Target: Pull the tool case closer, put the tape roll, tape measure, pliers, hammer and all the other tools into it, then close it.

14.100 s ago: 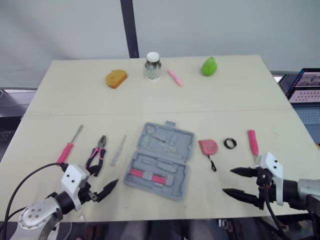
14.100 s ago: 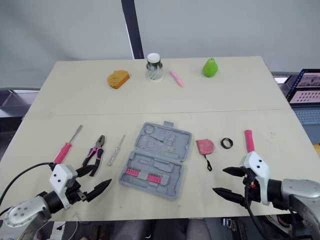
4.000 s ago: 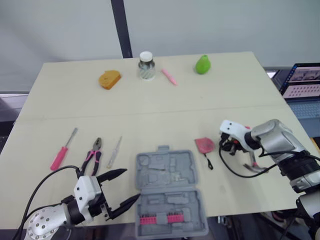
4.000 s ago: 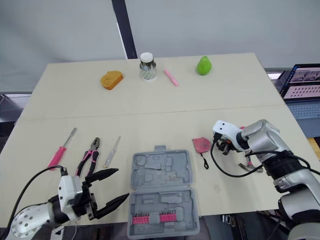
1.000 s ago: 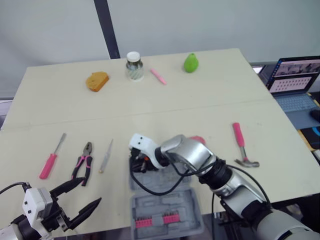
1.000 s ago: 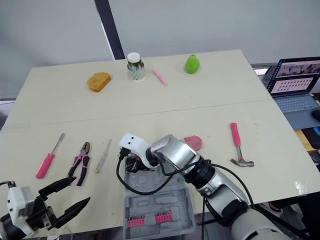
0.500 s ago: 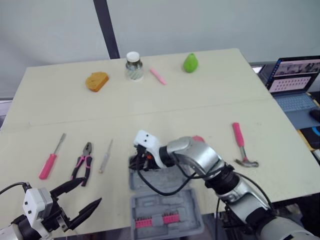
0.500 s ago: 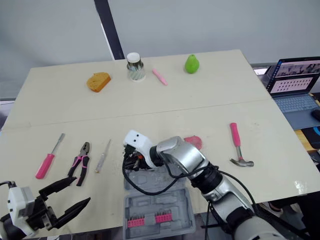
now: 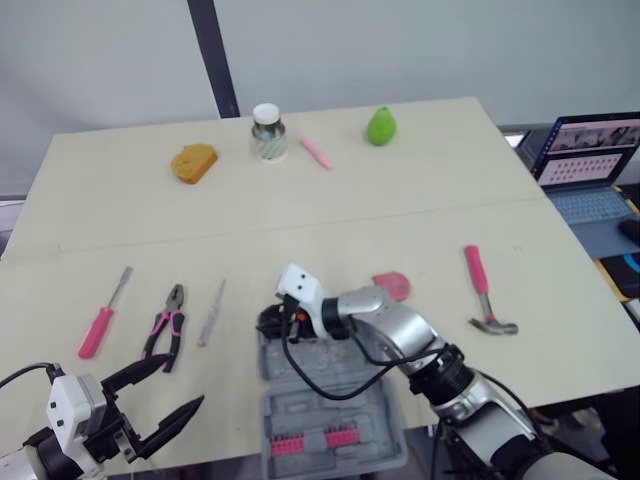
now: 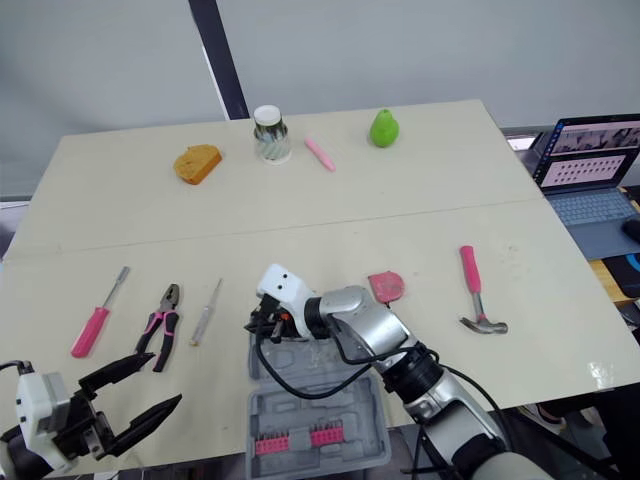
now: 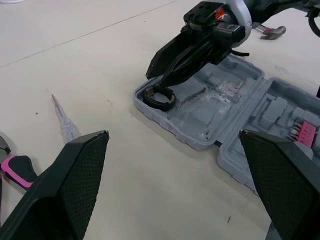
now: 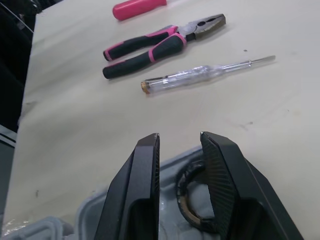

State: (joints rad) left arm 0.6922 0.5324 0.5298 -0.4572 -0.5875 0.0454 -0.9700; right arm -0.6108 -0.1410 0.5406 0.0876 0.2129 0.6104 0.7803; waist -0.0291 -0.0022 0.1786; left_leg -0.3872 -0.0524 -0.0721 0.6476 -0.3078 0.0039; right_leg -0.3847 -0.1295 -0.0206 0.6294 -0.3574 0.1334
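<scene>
The grey tool case lies open at the table's front middle. The black tape roll rests flat in its far-left pocket. My right gripper hovers just over the roll, its fingers a little apart with nothing between the tips. The roll shows under them in the right wrist view. My left gripper hangs wide open and empty at the front left. On the table left of the case lie the pliers, a pink screwdriver and a clear tester. On the right lie the pink tape measure and the hammer.
Along the far edge stand an orange bread-shaped block, a jar, a pink marker and a green pear. A laptop sits beyond the table's right side.
My right wrist has swung a little to the right while its fingers stay over the case's far-left pocket. The left gripper has not moved.
</scene>
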